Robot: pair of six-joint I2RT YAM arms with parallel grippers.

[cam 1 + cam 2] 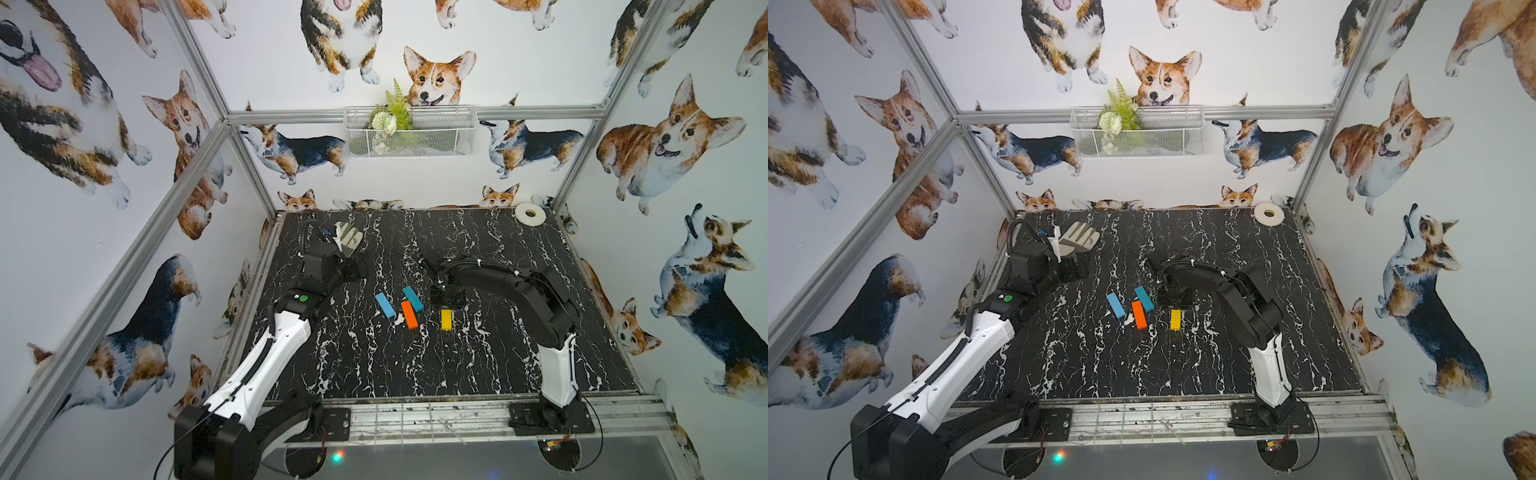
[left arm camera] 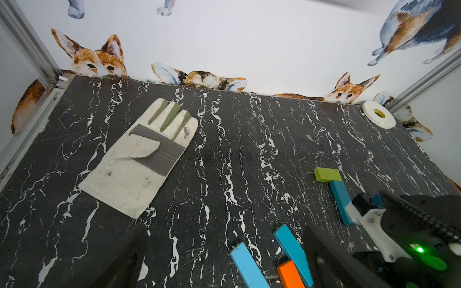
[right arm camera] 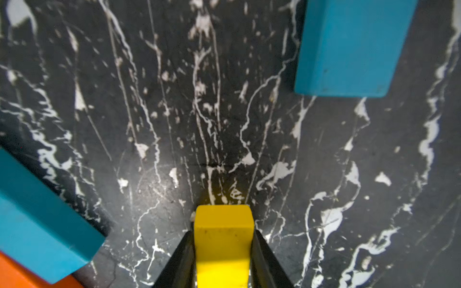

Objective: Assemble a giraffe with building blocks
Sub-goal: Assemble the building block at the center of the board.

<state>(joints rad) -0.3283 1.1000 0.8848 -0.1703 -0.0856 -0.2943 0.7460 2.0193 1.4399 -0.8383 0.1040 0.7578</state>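
My right gripper (image 3: 223, 232) is shut on the yellow block (image 3: 223, 246), with a finger pressed against each long side. In both top views the yellow block (image 1: 446, 319) sticks out toward the front from under the right gripper (image 1: 446, 305). Left of it lie a light-blue block (image 1: 385, 304), a teal block (image 1: 412, 298) and an orange block (image 1: 410, 315), the last two touching. The left wrist view shows a lime green block (image 2: 327, 174) touching the end of a second teal block (image 2: 341, 202), partly under the right arm. My left gripper (image 1: 359, 266) hangs open and holds nothing.
A white and grey glove (image 2: 139, 157) lies at the back left of the black marble table (image 1: 478, 374). A white tape roll (image 1: 530, 214) sits in the back right corner. A wire basket (image 1: 409, 133) with a plant hangs on the back wall.
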